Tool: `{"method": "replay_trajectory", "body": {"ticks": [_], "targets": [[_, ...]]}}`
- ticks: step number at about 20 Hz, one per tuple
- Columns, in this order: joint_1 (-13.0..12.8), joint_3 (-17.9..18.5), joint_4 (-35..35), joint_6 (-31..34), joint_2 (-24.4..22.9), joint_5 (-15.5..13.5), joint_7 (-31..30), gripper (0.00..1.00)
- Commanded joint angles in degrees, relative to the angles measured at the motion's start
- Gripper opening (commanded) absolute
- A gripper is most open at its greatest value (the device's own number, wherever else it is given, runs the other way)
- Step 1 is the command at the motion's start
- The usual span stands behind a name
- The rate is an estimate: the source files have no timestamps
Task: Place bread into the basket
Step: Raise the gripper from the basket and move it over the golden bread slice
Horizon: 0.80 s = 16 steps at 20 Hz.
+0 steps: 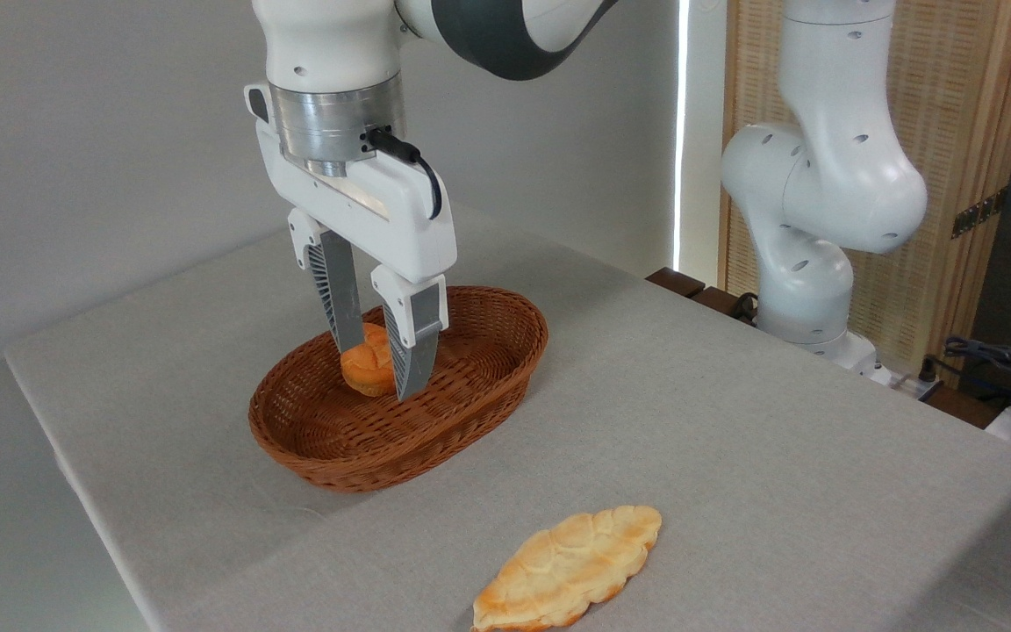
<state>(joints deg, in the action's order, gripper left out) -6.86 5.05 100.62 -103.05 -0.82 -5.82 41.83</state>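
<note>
Your end effector (pixel 380 369) reached straight down into the basket (pixel 479 386), its two fingers open around the small round bun (pixel 366 362) on either side. The bun sat inside the basket's rim, toward the middle; whether it touched the woven floor could not be told. The basket stood on the tabletop (pixel 734 421) toward its far left corner, well in from the edges. The long flat pastry (pixel 569 569) lay bare on the tabletop close to the near edge, well apart from the basket and untouched. The arm's white base (pixel 808 290) rose beyond the tabletop's far right edge.
</note>
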Motion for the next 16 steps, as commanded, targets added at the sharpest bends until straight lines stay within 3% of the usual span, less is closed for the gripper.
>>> {"method": "replay_trajectory", "body": {"ticks": [1,8,11,16], "targets": [[-0.26,0.49,-0.60,1.45,-0.23,0.28,0.53,1.00],[-0.26,0.58,0.27,3.82,-0.23,0.37,0.70,1.00],[0.26,2.23,2.82,3.47,0.12,2.55,0.88,1.00],[1.06,6.54,6.68,2.50,-0.14,3.18,9.40,1.00]]}}
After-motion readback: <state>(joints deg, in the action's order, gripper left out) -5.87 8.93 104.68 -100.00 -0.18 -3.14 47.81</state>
